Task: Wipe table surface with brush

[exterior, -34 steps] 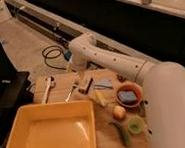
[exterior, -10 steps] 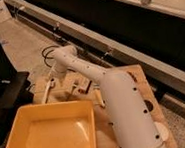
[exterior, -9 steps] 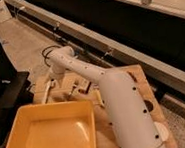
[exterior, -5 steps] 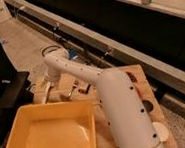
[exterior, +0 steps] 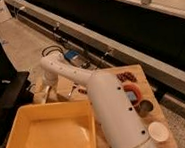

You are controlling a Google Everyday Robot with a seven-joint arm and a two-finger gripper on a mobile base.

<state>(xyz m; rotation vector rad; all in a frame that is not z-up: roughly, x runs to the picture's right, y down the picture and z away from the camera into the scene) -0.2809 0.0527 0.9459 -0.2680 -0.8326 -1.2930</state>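
My white arm runs from the lower right across the table surface [exterior: 145,75], a light wooden top of planks. Its gripper [exterior: 47,89] hangs open at the table's far left end, just behind the yellow tray. Right under the gripper lies a pale, elongated brush [exterior: 46,97], partly covered by the wrist. I cannot make out whether the gripper touches the brush.
A big yellow plastic tray [exterior: 23,141] fills the front left of the table. On the right are an orange bowl [exterior: 133,91], a dark bowl [exterior: 145,107], a white cup [exterior: 157,131] and a reddish cluster [exterior: 126,76]. A small pale object [exterior: 72,91] lies beside the arm. A cable [exterior: 53,49] lies on the floor behind.
The arm has swung from the table's middle to its left end, and over the last second the gripper has moved further left and lower over the brush. It has stayed open.
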